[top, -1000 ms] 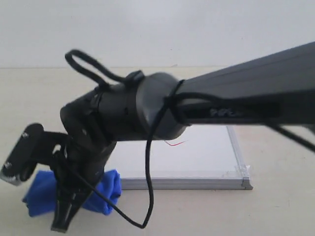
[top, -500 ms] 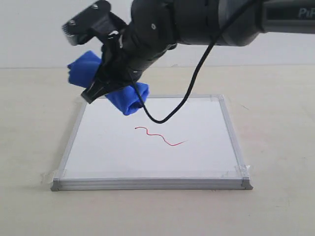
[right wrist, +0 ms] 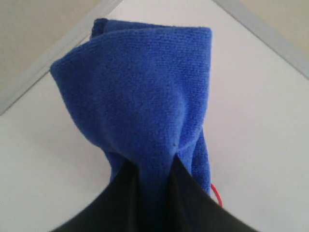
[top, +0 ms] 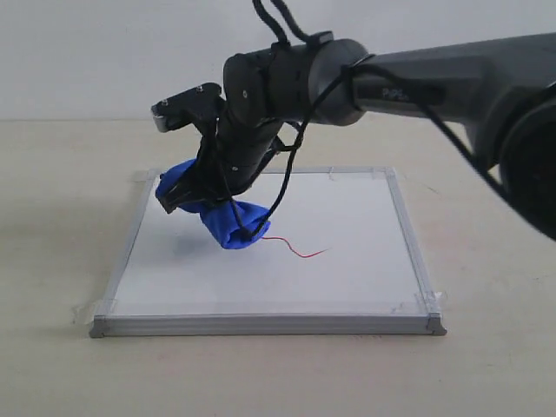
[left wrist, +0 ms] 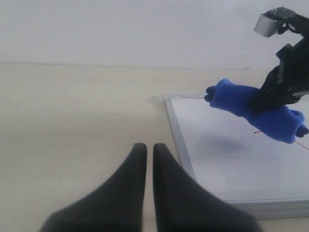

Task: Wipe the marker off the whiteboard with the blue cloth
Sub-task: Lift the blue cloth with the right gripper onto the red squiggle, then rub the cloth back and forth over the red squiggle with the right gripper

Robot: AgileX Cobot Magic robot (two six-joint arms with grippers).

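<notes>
The whiteboard (top: 347, 269) lies flat on the table, silver frame all round, tape at its corners. My right gripper (top: 201, 198) is shut on the blue cloth (top: 228, 221), which hangs bunched over the board's left-centre, clear of its surface. The red marker (top: 300, 252) squiggle shows only by its right half; the cloth covers its left end. From the right wrist the blue cloth (right wrist: 145, 96) fills the view, pinched between the dark fingers (right wrist: 190, 193), a bit of red marker (right wrist: 216, 193) beside it. My left gripper (left wrist: 146, 147) is shut and empty, off the whiteboard (left wrist: 241, 164) beside its left frame.
The beige table (top: 486, 174) runs all round the board. The right arm (top: 434, 78) stretches in from the right, high above the board, with a black cable (top: 278, 187) looping under it. A plain pale wall stands behind.
The right gripper has carried the cloth from off the board's front left corner, up over the far left, then down toward the board over the squiggle's left end.
</notes>
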